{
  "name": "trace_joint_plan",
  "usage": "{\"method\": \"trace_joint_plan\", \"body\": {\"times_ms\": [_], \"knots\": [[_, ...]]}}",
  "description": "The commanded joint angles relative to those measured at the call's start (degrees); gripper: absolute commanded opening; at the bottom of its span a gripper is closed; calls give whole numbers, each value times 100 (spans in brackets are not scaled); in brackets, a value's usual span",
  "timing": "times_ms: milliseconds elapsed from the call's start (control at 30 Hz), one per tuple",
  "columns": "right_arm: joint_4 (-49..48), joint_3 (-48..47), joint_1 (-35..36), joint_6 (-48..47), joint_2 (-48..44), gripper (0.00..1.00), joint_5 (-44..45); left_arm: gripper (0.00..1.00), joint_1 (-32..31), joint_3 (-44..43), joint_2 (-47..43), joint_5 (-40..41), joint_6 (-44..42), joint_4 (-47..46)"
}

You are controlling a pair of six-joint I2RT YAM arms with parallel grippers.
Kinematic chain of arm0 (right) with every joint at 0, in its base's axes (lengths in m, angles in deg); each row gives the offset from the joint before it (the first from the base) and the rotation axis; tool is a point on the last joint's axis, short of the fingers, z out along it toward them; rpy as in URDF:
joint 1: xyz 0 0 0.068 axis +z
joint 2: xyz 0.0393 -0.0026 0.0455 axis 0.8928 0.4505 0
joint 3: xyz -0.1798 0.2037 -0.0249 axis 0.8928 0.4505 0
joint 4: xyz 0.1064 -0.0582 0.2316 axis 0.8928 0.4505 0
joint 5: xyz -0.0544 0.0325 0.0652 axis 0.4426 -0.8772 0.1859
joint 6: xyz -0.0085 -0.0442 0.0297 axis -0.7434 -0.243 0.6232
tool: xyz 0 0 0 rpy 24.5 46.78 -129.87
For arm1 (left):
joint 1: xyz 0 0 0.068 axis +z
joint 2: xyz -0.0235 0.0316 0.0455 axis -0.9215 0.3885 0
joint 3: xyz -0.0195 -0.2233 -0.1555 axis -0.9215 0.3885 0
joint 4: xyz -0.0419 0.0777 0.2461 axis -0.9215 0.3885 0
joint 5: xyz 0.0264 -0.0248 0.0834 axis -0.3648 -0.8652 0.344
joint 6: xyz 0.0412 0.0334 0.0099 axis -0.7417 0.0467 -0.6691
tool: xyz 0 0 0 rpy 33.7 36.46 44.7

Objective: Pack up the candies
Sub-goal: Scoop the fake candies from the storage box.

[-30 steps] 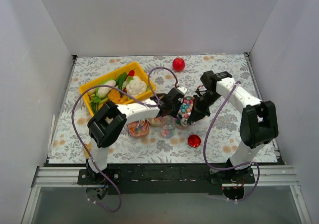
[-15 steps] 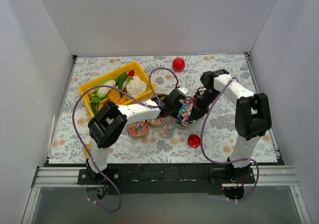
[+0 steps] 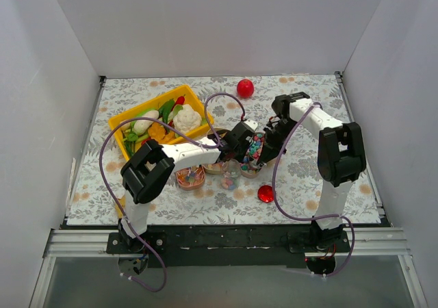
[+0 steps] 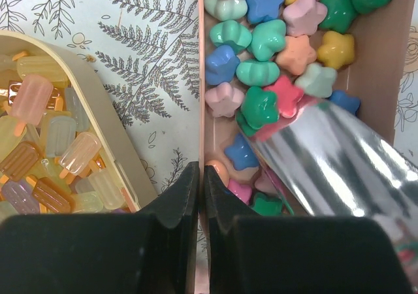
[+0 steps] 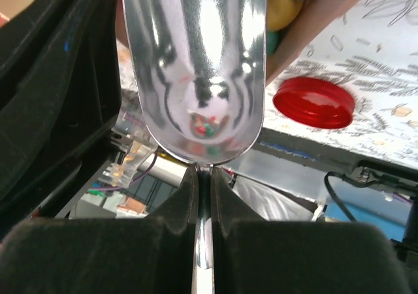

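Steel scoop (image 5: 196, 59) handle pinched between the right gripper (image 5: 204, 176) jaws; left gripper (image 4: 201, 176) jaws nip the box (image 4: 385, 59) wall, candies (image 4: 274, 39) just ahead.

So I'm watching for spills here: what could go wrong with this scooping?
The left gripper pinches only the thin wall of the candy box; a push from the metal scoop could tip it and scatter the star candies. The right gripper clamps just the scoop's narrow handle, so the scoop might twist mid-scoop.

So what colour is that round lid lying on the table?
The lid is plain red, and it shows best in the right wrist view.
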Motion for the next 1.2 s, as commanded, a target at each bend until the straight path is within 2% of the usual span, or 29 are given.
{"method": "trace_joint_plan", "body": {"times_ms": [0, 500, 1167], "knots": [[-369, -105, -13, 145, 184, 1, 762, 0, -29, 88, -210, -25, 27, -95], [-1152, 79, 426, 312, 378, 1, 1448, 0, -29, 61, -149, -236, 71, -95], [-1934, 272, 435, 453, 528, 1, 2335, 0, -29, 97, -149, -271, 132, -103]]}}
